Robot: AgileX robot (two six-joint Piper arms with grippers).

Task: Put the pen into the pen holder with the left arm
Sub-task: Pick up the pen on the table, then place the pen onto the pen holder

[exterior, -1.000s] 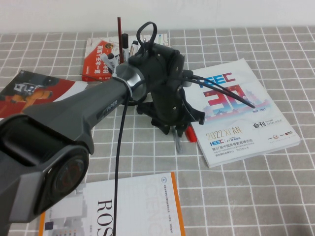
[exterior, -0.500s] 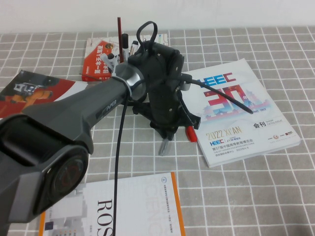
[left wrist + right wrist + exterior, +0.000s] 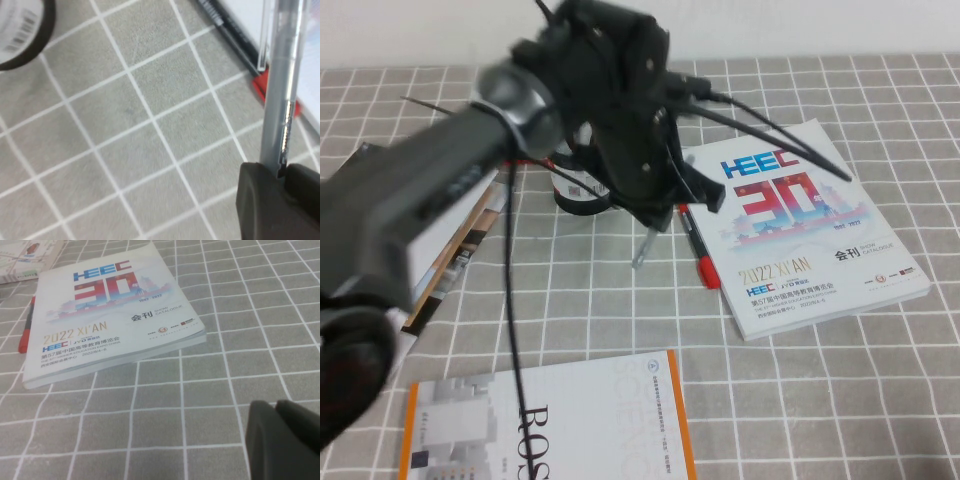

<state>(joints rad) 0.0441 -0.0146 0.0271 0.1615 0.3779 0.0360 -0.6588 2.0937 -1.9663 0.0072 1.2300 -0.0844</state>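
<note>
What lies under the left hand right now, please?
The left hand, shut on the grey pen, hangs above bare checked cloth. The arm covers most of the holder. The right hand sits apart.

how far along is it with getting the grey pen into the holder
Done: the left gripper has its jaws shut on the pen, raised off the table. In hand: carrying it. Left: dropping it into the pen holder. The right gripper hangs parked, shut.

The left arm [image 3: 440, 190] reaches in from the desk's left edge toward its middle, its left gripper [image 3: 280, 175] clamped, apparently lifted. The right gripper [image 3: 285, 440] hangs low near the right edge, fingers together.
</note>
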